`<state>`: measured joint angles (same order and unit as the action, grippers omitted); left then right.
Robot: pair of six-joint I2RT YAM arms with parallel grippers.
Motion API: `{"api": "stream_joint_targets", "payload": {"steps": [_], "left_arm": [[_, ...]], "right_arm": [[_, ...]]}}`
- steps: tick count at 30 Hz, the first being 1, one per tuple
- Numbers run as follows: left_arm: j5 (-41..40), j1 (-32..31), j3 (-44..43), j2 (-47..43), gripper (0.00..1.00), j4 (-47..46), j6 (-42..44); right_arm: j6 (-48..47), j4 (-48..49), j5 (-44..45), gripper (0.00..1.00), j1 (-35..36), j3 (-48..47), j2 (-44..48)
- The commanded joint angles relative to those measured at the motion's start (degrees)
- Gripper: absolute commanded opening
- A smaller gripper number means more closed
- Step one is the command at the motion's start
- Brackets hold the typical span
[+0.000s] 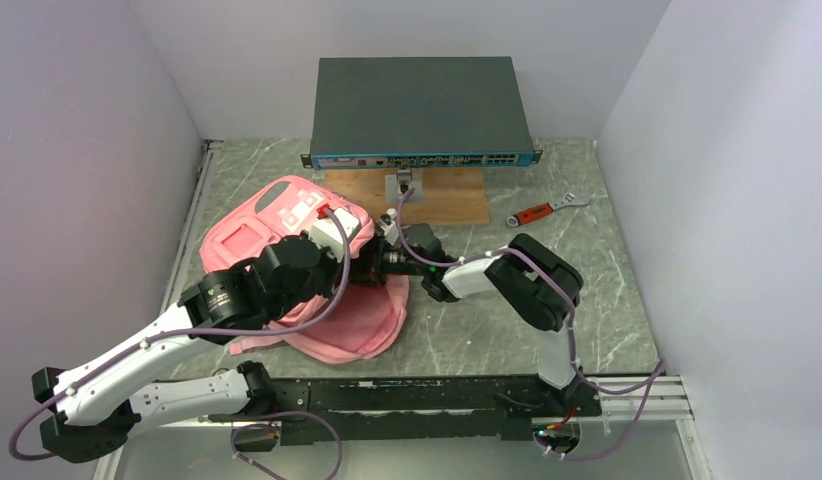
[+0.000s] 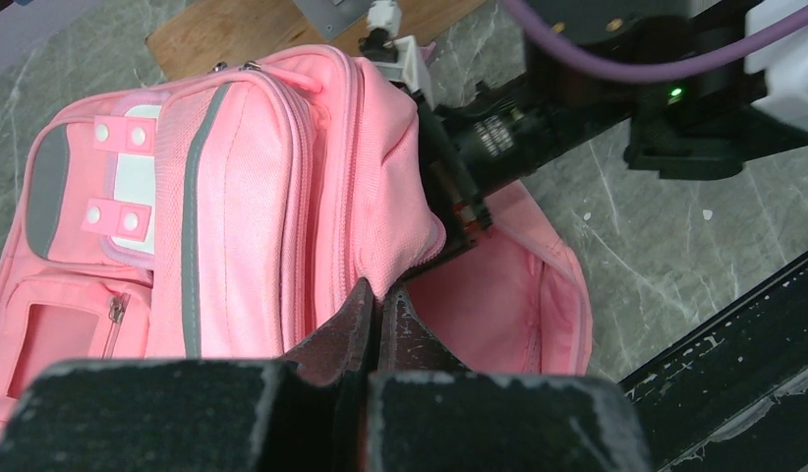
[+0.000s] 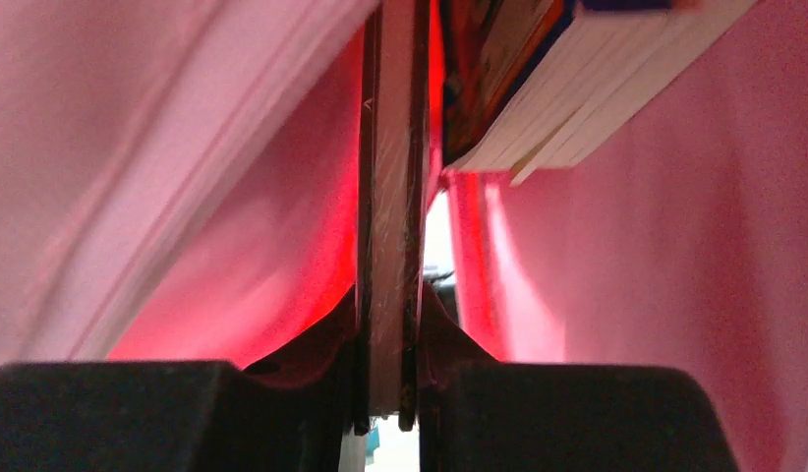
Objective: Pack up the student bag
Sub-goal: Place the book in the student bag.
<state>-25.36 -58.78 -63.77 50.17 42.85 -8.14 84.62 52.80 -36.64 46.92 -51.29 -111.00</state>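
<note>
— Student bag (image 1: 249, 238) position? Surroundings first.

— It lies front face up on the grey marbled table (image 1: 607, 290), left of centre. Behind it a flat grey box (image 1: 417, 100) sits at the back wall with a wooden board (image 1: 457, 198) in front of it. A wrench (image 1: 545, 209) with an orange handle lies well apart to the right.

— Obstructions?

— The left arm (image 1: 277, 280) lies across the bag's near half and hides it from above. The right arm (image 1: 457, 275) reaches in from the right, and its wrist fills the open mouth of the bag.

— Jaws?

— Left gripper (image 2: 378, 295): fully closed, pinching the pink fabric at the rim of the mouth. Right gripper (image 3: 390, 315): inside the bag, jaws a narrow gap apart and clamped on a thin flat slab (image 3: 390, 177) held on edge. Observer cannot tell what the slab is. A book (image 3: 557, 98) with white page edges sits just beside it, up and to the right.

— Bag appearance?

— Soft light pink with grey trim stripes, and a white panel with two pink snap tabs. A small zipped front pocket shows low down. The main zip is open and the lining inside is pink.
</note>
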Motion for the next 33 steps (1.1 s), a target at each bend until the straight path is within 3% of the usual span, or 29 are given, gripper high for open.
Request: {"api": "stream_joint_targets", "payload": {"steps": [1, 5, 8, 10, 15, 19, 22, 29, 33], "left_arm": [[0.9, -0.2, -2.8, -2.5, 0.00, -7.3, 0.1], [0.9, -0.2, -1.2, -3.2, 0.00, -7.8, -0.5], [1.2, -0.2, -1.4, -3.5, 0.00, -7.0, -1.4], [1.1, -0.2, -0.5, -3.9, 0.00, -7.4, -1.3], [1.8, -0.2, 0.0, -3.6, 0.00, -7.4, -1.4], [1.6, -0.2, 0.0, -3.9, 0.00, -7.2, -0.9], [1.5, -0.2, 0.0, -4.4, 0.00, -7.1, -0.9], [2.0, -0.2, 0.8, -4.9, 0.00, -7.5, -1.4], [2.2, -0.2, 1.1, -4.8, 0.00, -7.5, -1.8]], "right_arm": [[-7.7, 4.5, 10.0, 0.00, 0.9, -7.9, -2.4], [-10.4, -3.6, 12.1, 0.01, 0.9, -11.6, -5.9], [-12.1, -5.6, 14.9, 0.33, 1.0, -7.7, -3.1], [-13.2, -7.9, 15.3, 0.45, 0.9, -5.9, -0.6], [-13.0, -11.2, 15.3, 0.67, 1.5, -1.6, 3.4], [-12.5, -12.4, 14.8, 0.73, 2.6, 1.5, 5.9], [-12.4, -11.0, 14.9, 0.69, 3.3, 2.5, 5.9], [-17.3, -12.0, 13.2, 0.22, 3.2, -2.8, 2.4], [-20.1, -14.4, 13.4, 0.12, 3.3, -9.9, -2.0]]}}
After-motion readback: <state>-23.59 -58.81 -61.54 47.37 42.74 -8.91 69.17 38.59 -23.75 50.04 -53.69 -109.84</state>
